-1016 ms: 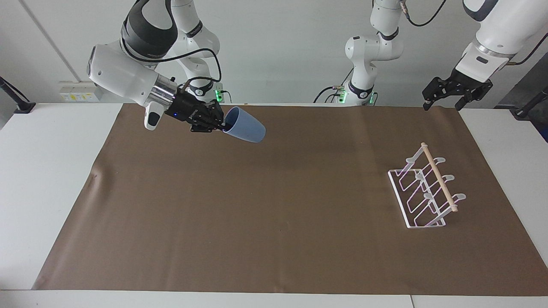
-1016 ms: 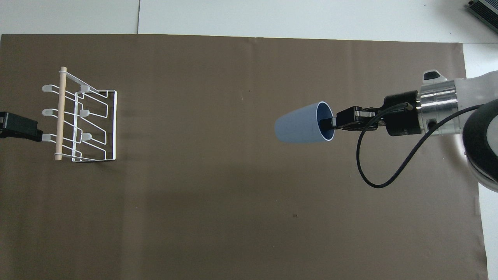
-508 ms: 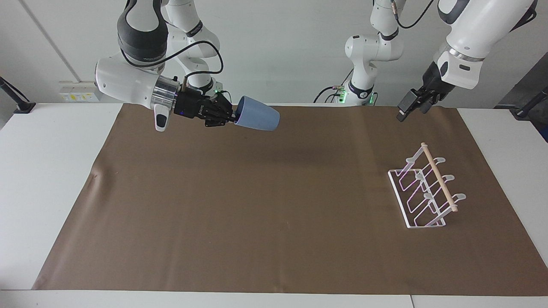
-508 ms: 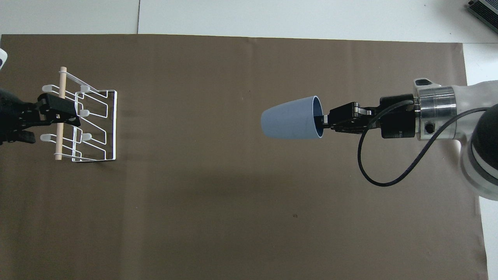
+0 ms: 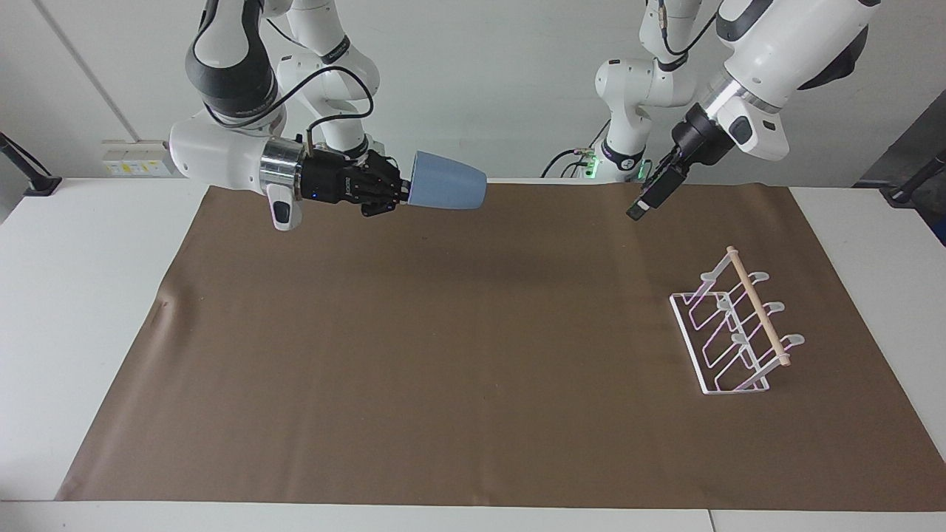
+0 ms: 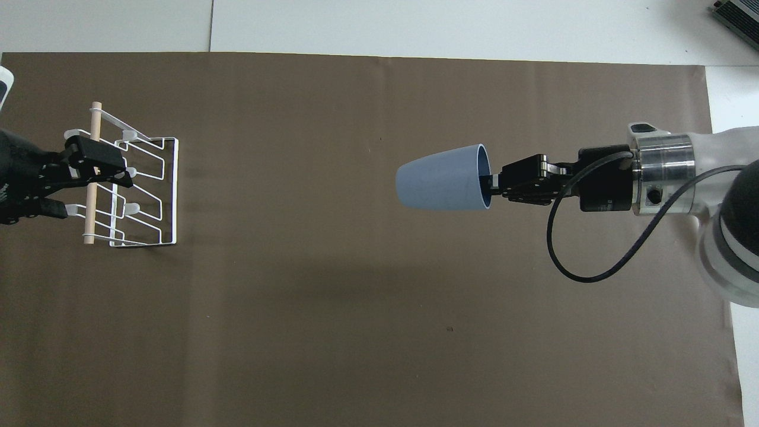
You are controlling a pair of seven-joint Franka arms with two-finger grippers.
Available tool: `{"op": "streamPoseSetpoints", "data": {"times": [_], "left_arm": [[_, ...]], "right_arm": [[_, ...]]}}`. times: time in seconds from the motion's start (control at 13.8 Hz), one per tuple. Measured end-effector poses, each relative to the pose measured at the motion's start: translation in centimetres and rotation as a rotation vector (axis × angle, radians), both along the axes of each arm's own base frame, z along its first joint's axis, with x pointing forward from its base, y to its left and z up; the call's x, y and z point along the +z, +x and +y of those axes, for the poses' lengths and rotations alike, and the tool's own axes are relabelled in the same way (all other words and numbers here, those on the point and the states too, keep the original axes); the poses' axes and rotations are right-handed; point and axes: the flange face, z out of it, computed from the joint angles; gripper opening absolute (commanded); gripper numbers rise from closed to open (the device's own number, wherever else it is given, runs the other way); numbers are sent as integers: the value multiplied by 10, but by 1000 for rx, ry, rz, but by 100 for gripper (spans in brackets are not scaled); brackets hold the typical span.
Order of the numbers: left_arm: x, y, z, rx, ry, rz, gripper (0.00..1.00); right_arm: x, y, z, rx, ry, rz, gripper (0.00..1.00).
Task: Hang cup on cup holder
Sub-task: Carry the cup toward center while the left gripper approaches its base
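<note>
The right gripper (image 5: 403, 193) has its jaws clenched on the rim of the cup (image 5: 447, 191), one finger inside the mouth and one outside. The light blue cup is held on its side in the air, mouth toward the gripper and base pointing toward the left arm's end of the table, over the middle of the brown mat (image 5: 473, 355). The right arm's forearm runs roughly level, with a black cable looping from the wrist.

The left gripper (image 5: 644, 201) has its jaws released and holds nothing. It hangs in the air pointing slantwise downward; in the overhead view it covers part of the cup holder (image 5: 735, 325), but the facing view shows it well above the rack and touching nothing.

The cup holder, a white wire rack with looped prongs and a light wooden dowel (image 5: 757, 307) on top, stands on the mat toward the left arm's end of the table, well apart from the cup.

No writing on the grippers or arms can be read.
</note>
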Motion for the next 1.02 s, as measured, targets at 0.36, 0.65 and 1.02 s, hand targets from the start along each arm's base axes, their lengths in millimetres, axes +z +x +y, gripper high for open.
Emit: {"op": "streamPoseSetpoints", "data": {"times": [0.36,0.65,1.02], "left_arm": [[19,-9,-61,318,-156,159,100],[20,-28,-98,395,-181,291,100],[21,-35,-112,489,-182,366,100]], "right_arm": [[-21,-10,5,25,80,-19,0],[-25,-13,18,40,82,-15,0],[-28,-17,39,38,57,-16,0]]}}
